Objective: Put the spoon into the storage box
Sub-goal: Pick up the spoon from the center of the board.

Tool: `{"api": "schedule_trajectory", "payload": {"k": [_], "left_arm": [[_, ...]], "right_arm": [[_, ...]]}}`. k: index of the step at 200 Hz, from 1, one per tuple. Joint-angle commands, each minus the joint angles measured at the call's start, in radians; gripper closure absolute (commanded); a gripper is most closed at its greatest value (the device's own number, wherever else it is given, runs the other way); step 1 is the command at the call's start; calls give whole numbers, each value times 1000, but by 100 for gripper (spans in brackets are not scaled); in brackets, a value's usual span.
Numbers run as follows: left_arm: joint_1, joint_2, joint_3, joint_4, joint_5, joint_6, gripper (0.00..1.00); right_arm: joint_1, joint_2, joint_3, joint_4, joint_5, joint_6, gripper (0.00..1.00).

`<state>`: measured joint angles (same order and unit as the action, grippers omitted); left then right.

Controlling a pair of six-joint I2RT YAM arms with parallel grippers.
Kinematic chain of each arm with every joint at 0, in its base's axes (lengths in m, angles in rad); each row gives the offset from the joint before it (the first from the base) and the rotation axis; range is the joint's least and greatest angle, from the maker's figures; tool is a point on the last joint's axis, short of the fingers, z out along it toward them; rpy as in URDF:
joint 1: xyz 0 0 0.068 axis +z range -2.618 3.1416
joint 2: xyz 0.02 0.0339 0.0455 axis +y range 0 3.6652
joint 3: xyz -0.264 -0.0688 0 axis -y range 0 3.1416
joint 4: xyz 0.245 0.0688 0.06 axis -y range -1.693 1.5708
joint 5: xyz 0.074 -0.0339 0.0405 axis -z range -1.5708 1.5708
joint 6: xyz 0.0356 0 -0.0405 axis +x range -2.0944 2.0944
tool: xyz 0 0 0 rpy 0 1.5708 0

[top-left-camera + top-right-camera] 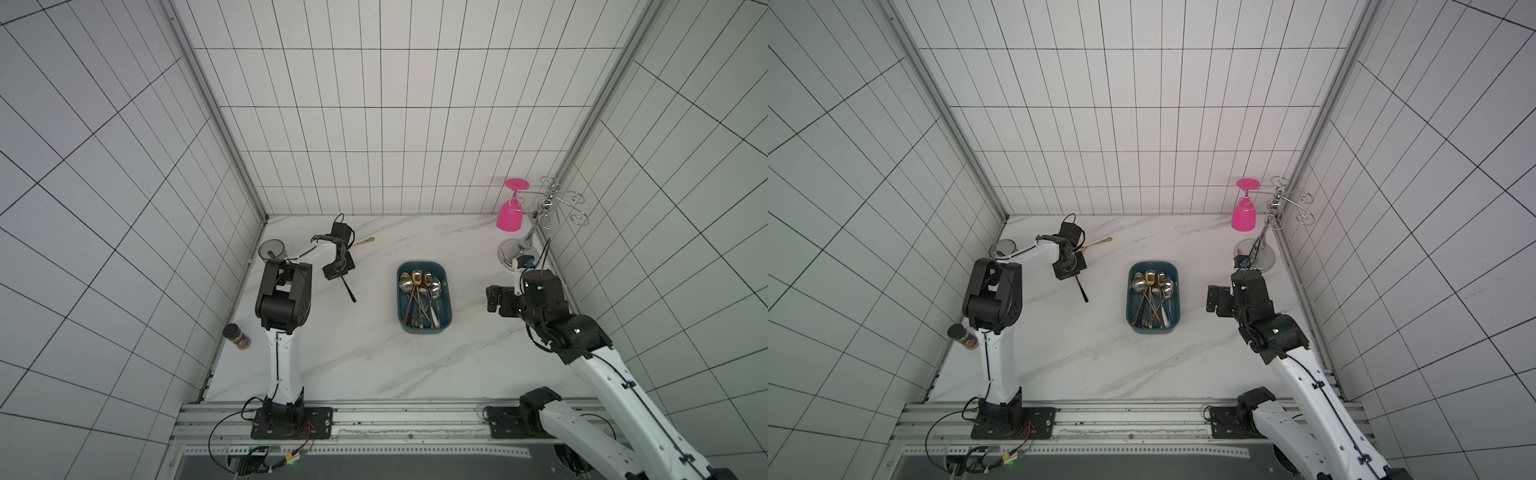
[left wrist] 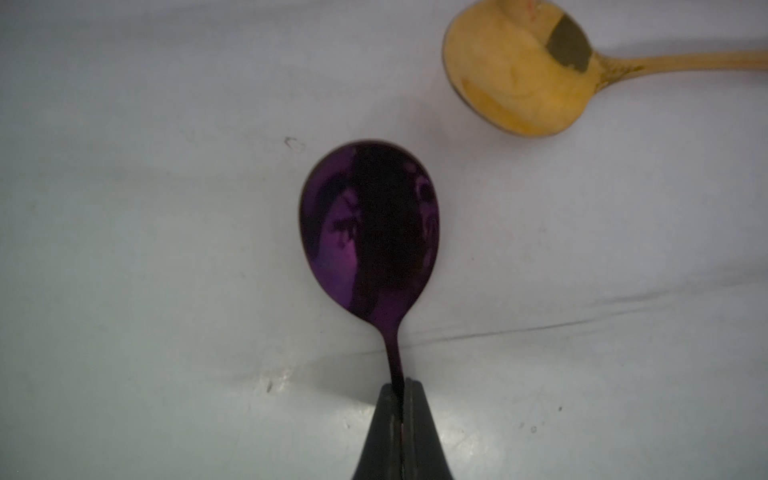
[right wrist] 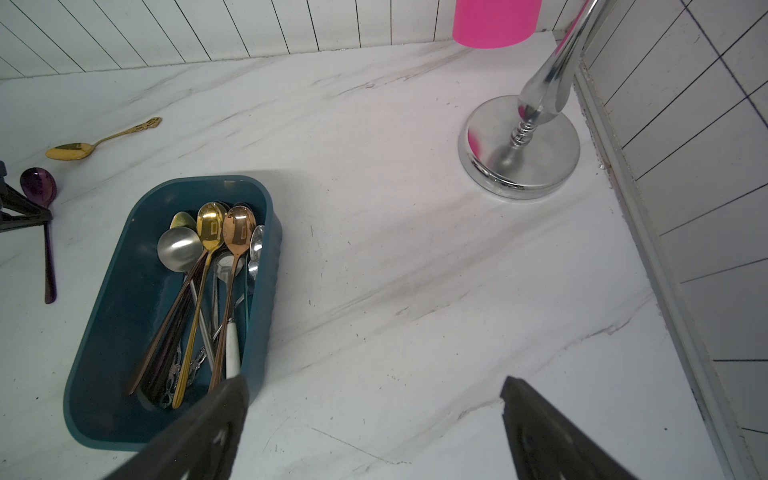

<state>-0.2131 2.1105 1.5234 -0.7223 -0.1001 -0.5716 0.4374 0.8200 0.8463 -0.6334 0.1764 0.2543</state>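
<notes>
The left gripper (image 2: 401,392) is clamped tight on the thin neck of a glossy dark purple metal spoon (image 2: 370,232), just behind its oval bowl, which faces up. This purple spoon sits toward the back left corner of the white marble-patterned surface (image 1: 365,353), bowl toward the back edge and handle tip toward the front. Whether it is resting on the surface or just off it cannot be told.

Just beside its bowl, nearer the back edge, a gold metal spoon with an ornate handle (image 3: 68,151) lies flat, apart from the purple one.

The dark teal-blue rectangular plastic storage box (image 1: 422,331) stands in the middle of the surface, well apart from the gripped spoon. It holds a loose bundle of spoons (image 3: 208,266) in silver, gold and copper tones, bowls toward the back; one has a white handle.

The right gripper (image 3: 372,384) hangs over the surface with its jaws spread wide and nothing between them, between the box and the right edge.

At the back right corner, a chrome wire rack on a round base (image 1: 509,251) carries a bright pink plastic goblet (image 1: 510,216) hung upside down. Along the left edge stand a smoky transparent round cup (image 1: 271,249) and a small brown jar with a dark lid (image 1: 237,336). Any lettering on the jar is too small to read.
</notes>
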Motion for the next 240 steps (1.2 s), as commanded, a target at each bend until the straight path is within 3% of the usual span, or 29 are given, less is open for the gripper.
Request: {"api": "schedule_trajectory", "payload": {"k": [1, 100, 165, 240], "left_arm": [[-4, -13, -57, -17, 53, -9, 100], [-103, -241, -192, 49, 129, -23, 100], [-194, -321, -132, 60, 142, 21, 100], [-396, -298, 14, 52, 167, 92, 100]], "right_arm": [[-13, -11, 36, -11, 16, -9, 1], [-12, -21, 31, -11, 24, -13, 1], [-13, -28, 29, -11, 34, -20, 2], [-12, -48, 23, -16, 41, -18, 1]]}}
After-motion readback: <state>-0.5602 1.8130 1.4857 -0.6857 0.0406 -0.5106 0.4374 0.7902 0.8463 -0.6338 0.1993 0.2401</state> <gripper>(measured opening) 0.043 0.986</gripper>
